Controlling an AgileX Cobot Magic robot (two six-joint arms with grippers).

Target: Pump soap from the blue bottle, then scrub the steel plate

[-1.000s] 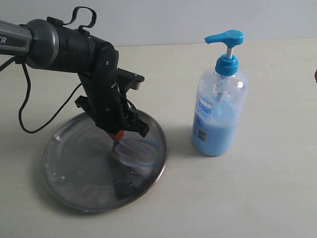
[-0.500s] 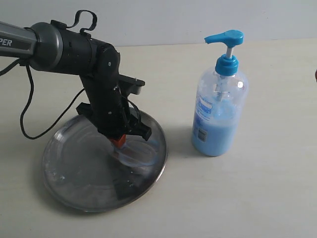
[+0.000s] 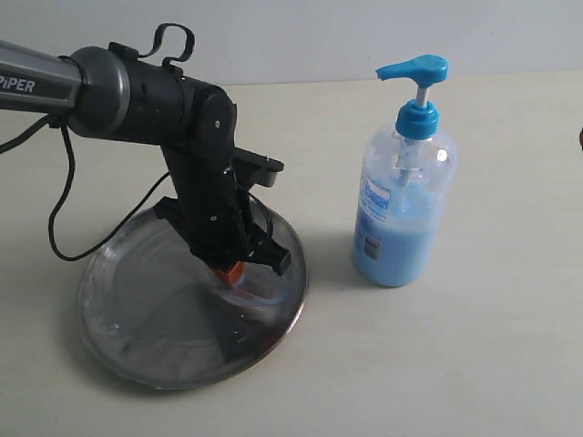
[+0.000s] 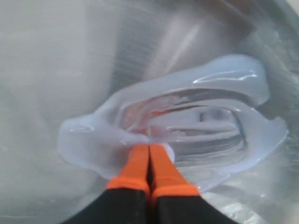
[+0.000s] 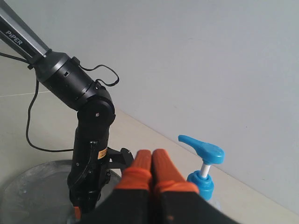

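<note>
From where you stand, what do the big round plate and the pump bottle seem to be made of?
The steel plate looks like dull grey metal, likely steel: it has a soft mirror sheen and shows smudges. The blue bottle looks like clear, glossy plastic, since the light blue soap shows through; its pump head seems opaque blue plastic.

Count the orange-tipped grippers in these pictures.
2. The left gripper, shut, has its tips in the light blue soap smear on the round grey steel plate; the right gripper, also shut, hangs in the air outside the exterior view.
</note>
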